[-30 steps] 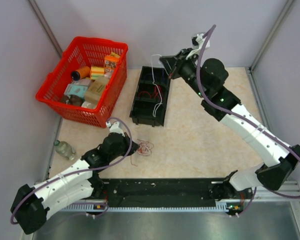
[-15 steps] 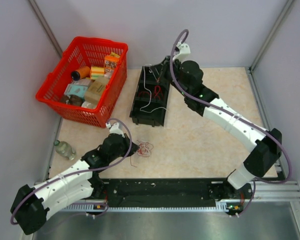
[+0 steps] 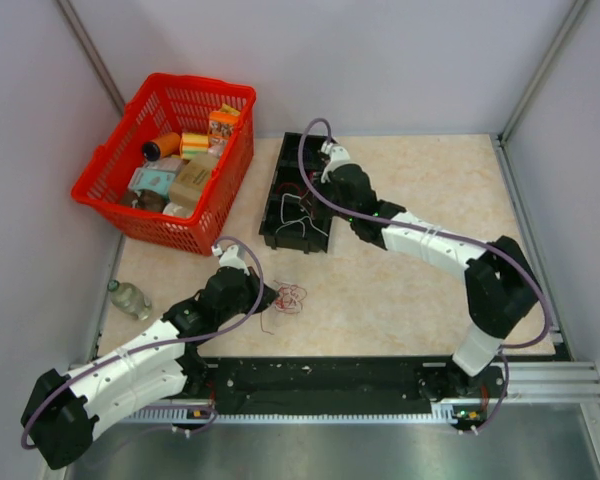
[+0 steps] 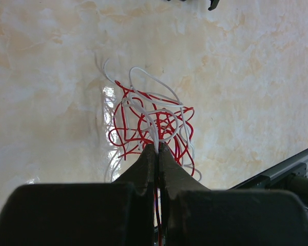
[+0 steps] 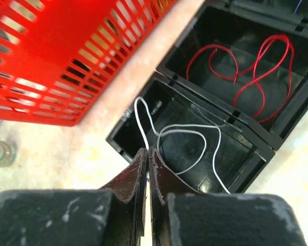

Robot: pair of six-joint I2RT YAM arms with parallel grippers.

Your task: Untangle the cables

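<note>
A tangle of red and white cables [image 3: 291,296] lies on the table in front of my left gripper [image 3: 271,296]. In the left wrist view the left gripper [image 4: 157,147] is shut on red and white strands at the near edge of the tangle [image 4: 151,120]. My right gripper [image 5: 148,149] is shut on a white cable [image 5: 195,134] that loops into the near compartment of the black tray [image 5: 205,100]. A red cable [image 5: 256,66] lies in the adjoining compartment. In the top view the right gripper [image 3: 315,196] sits low over the tray [image 3: 295,246], with the white cable [image 3: 298,210] below it.
A red basket [image 3: 100,190] full of boxes and packets stands at the back left, close to the tray; it also shows in the right wrist view [image 5: 66,51]. A small bottle [image 3: 128,297] lies at the left edge. Grey walls enclose the table.
My right arm has swung down and left from high behind the tray, lowering the white cable into the near compartment. The left arm and the tangle have not moved.
</note>
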